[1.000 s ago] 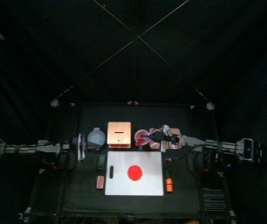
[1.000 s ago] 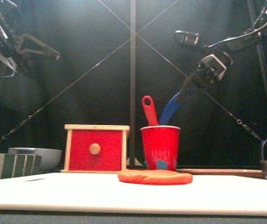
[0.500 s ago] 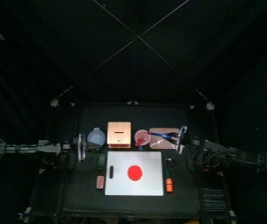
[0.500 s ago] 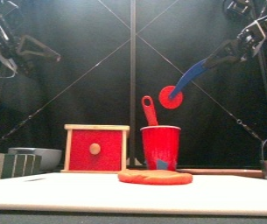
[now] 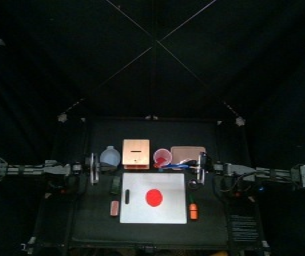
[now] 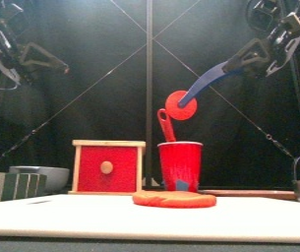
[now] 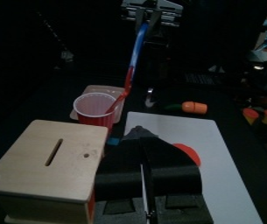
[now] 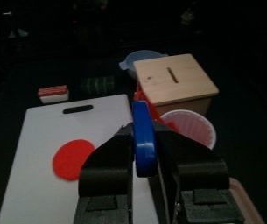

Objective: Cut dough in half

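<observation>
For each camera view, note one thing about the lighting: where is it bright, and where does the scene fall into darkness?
Top view: only the white board is bright; the curtains are nearly black. Front view: light glows behind the red cup, and the dough is well lit. Left wrist view: the wooden box is lit, the room behind dark. Right wrist view: the right end effector is in shadow.

A robotics lab test cell is indicated: a small black table is enclosed by black curtains and overhead rigging.
</observation>
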Controlling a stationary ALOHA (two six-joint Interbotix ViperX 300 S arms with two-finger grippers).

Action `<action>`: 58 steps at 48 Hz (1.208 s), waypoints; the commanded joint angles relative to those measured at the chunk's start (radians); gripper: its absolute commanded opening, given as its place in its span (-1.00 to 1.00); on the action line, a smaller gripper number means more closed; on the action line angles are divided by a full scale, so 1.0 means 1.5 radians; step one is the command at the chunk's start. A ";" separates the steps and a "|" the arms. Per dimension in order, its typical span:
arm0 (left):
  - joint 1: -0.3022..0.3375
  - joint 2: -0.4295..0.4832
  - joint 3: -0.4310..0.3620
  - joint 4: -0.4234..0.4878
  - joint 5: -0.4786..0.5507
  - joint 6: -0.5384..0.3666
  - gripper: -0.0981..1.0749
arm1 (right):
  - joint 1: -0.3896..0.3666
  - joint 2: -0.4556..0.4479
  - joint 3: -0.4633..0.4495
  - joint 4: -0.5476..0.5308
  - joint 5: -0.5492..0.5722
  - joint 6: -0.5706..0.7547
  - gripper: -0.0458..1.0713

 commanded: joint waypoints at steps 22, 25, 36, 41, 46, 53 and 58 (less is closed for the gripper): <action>0.002 0.003 -0.015 -0.002 -0.006 -0.002 -0.74 | 0.086 0.117 -0.029 0.016 -0.095 0.000 -0.26; 0.002 0.003 -0.013 -0.002 -0.006 0.000 -0.74 | 0.094 0.141 -0.033 0.019 -0.104 0.000 -0.26; 0.003 0.003 -0.012 -0.001 -0.006 0.002 -0.74 | 0.120 0.253 -0.073 0.018 -0.127 -0.001 -0.27; 0.003 0.002 -0.012 -0.002 -0.006 0.001 -0.74 | 0.125 0.306 -0.101 0.015 -0.129 -0.002 -0.27; 0.003 0.003 -0.012 -0.002 -0.006 0.001 -0.74 | 0.130 0.358 -0.135 0.009 -0.129 -0.003 -0.27; 0.003 0.003 -0.012 -0.002 -0.006 0.001 -0.74 | 0.137 0.409 -0.169 -0.001 -0.129 -0.002 -0.27; 0.003 0.003 -0.012 -0.002 -0.006 0.000 -0.74 | 0.144 0.440 -0.185 -0.001 -0.132 -0.002 -0.27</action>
